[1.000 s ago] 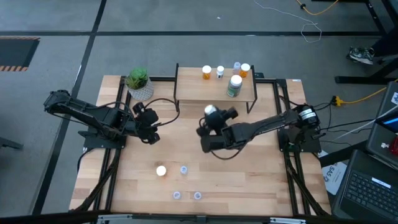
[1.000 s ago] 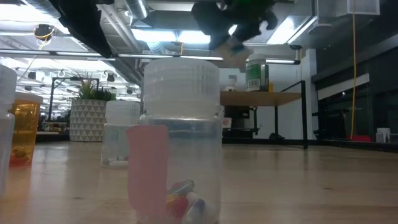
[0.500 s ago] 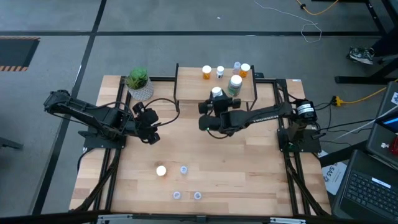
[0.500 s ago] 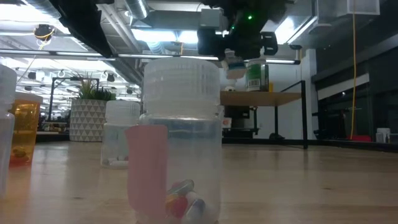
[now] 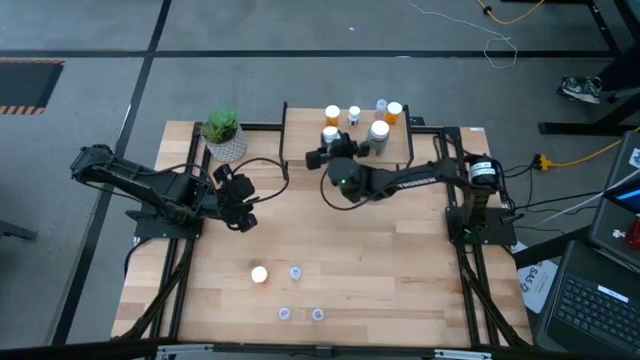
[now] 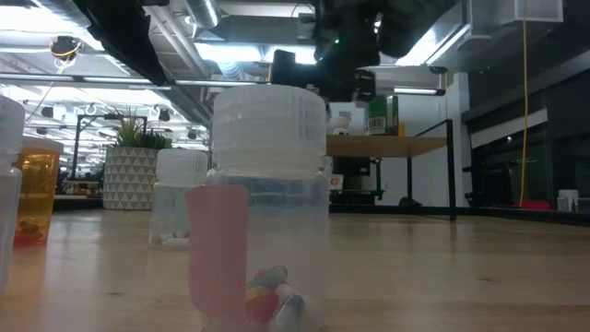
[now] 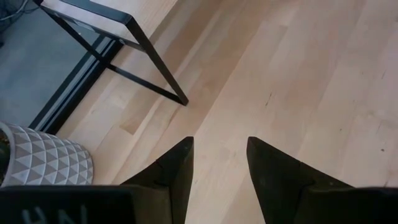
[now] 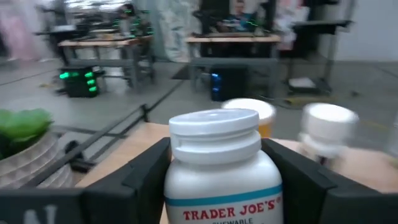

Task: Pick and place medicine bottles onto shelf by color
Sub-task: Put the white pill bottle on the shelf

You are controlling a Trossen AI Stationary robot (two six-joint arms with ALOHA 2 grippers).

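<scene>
My right gripper (image 5: 330, 143) is shut on a white bottle (image 8: 216, 180) with a white cap and a printed label, over the left part of the shelf (image 5: 398, 150). The shelf, light wood on black legs, carries two orange bottles (image 5: 332, 116) (image 5: 394, 112), a small white one (image 5: 354, 116), a tiny clear one (image 5: 381, 104) and a larger greenish one (image 5: 377, 137). Several bottles stand on the near tabletop: a white-capped one (image 5: 259, 274) and tiny clear ones (image 5: 296, 272) (image 5: 284, 314). My left gripper (image 7: 219, 169) waits open over bare wood at the table's left. My right gripper pinches the white bottle by its body just below the cap (image 8: 214, 168), one finger (image 8: 144, 171) on each side. The fingers come roughly level from the table's right. The bottle stands upright in the hold; its base is out of view.
A green plant in a white patterned pot (image 5: 223, 133) stands at the far left, beside the shelf. In the low view a clear bottle (image 6: 267, 212) fills the foreground, with an orange one (image 6: 35, 198) to its side. The table's middle (image 5: 380, 250) is bare wood.
My right gripper has carried the white bottle from over the table's middle toward the far edge and slightly left, until it is over the shelf's left part, and has swung toward the far left. It has stayed shut on the bottle.
</scene>
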